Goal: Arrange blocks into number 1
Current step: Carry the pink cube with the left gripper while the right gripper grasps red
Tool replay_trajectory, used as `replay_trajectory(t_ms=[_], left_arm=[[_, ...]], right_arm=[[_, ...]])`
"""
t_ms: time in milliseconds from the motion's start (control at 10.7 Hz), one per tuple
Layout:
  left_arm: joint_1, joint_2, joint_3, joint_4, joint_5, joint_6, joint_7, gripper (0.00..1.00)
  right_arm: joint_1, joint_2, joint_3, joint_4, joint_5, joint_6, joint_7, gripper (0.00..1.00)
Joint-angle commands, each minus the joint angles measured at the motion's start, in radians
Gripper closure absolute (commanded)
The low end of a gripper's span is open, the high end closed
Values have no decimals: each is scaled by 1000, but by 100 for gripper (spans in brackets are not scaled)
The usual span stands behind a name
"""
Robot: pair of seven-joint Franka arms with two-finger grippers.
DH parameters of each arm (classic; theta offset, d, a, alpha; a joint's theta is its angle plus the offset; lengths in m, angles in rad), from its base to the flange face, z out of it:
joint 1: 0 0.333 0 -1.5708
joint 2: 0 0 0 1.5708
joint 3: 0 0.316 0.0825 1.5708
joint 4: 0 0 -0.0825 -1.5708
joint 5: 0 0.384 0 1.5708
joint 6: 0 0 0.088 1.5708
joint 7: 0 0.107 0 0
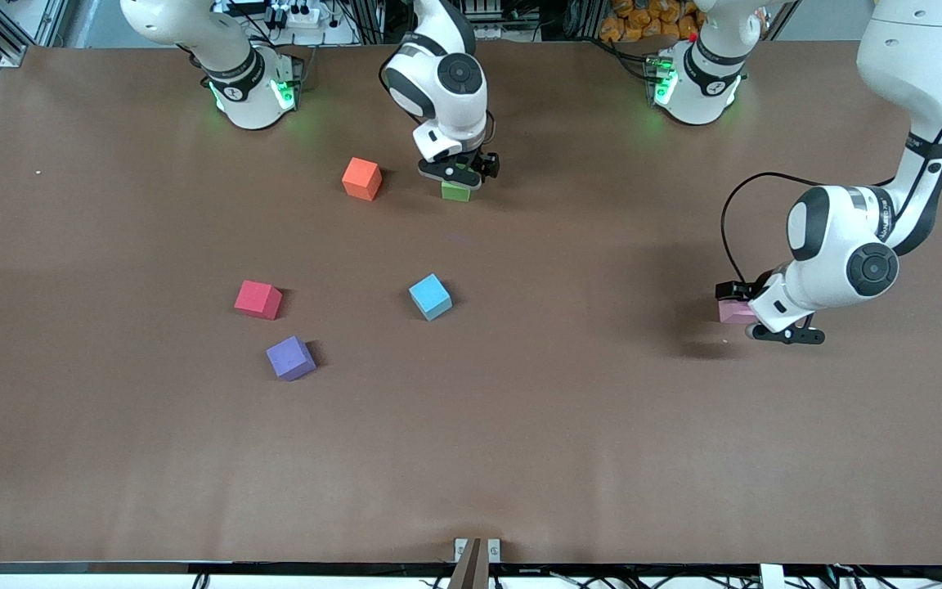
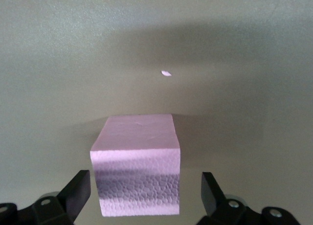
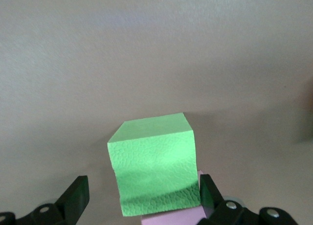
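Green block (image 3: 155, 164) between parted jaws

A green block (image 3: 155, 164) sits between the right gripper's (image 3: 142, 198) spread black fingers (image 3: 76, 195), a clear gap only on its left. A pink block (image 3: 176, 218) touches its lower edge.

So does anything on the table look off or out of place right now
One small thing: a pale fleck lies on the table by the pink block between the left gripper's open fingers; it may be a chip. The green block between the right gripper's open fingers seems to overlap another pink block.
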Motion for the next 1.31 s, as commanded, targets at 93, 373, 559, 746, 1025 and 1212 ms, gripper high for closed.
replay_trajectory(t_ms=[93, 373, 559, 746, 1025, 1212], left_arm=[[-15, 29, 14, 29, 56, 12, -7, 30], [-27, 23, 19, 29, 76, 18, -9, 100], [-65, 0, 11, 32, 65, 9, -44, 100], [-129, -27, -31, 32, 64, -18, -175, 100], [-238, -40, -151, 113, 62, -119, -465, 100], [-353, -34, -176, 151, 44, -137, -585, 100]], right_arm=[[5, -97, -143, -8, -40, -58, -25, 0], [5, -115, -330, -8, -50, -121, -236, 0], [4, -112, -434, -10, -51, -179, -378, 0], [-4, -112, -536, -18, -51, -239, -538, 0], [-86, -108, -613, -33, -56, -239, -784, 0], [-148, -115, -616, -39, -56, -257, -913, 0]])
